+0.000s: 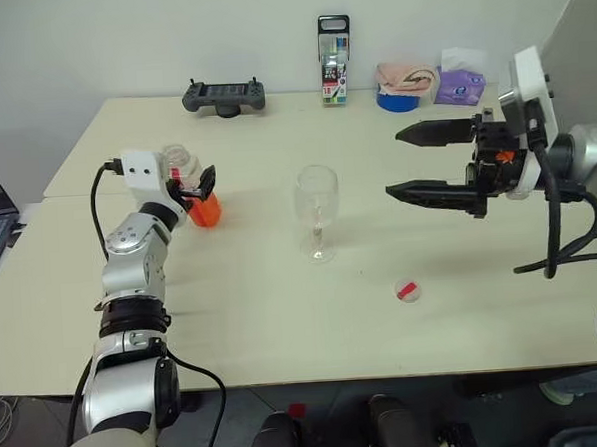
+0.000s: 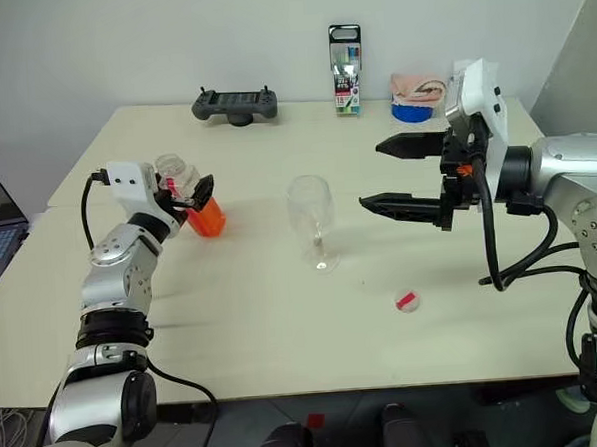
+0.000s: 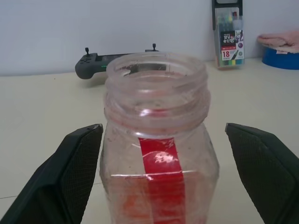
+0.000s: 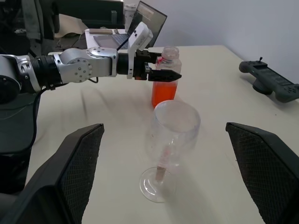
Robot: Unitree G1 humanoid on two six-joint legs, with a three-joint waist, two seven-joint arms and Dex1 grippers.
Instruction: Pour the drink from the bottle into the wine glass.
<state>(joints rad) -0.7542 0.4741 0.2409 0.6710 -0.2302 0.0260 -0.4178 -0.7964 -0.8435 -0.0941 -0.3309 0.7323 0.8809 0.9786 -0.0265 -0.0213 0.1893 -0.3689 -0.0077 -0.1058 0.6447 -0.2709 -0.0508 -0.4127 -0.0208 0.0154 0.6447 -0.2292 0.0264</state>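
Standing on the cream table, upright, toward the robot's left side: the bottle, small, clear plastic, squarish shoulders, a red strip down its face. Its mouth is open, with no cap on it. The drink, orange-red, fills only the lower part, so I judge it light and a little bottom-weighted; thin walls would likely give under a hard squeeze, and the smooth plastic could slip.

Left gripper: spread wide, one black finger on either side of the bottle with clear gaps, holding nothing. Best hold, by my reckoning, is across the flat sides below the shoulder, above the liquid line, firm but not crushing.

Wine glass: clear, stemmed, upright near the table's middle, well apart from the bottle, empty apart from a faint reddish trace at the stem. Fragile and top-heavy on a thin stem; a knock from the bottle's lip could tip it.

Right gripper: wide open, empty, hovering level beside the glass on the robot's right, not touching it.

Also present: a small round cap, red and white, lying on the table near the glass; a black controller and a marker case at the far edge.
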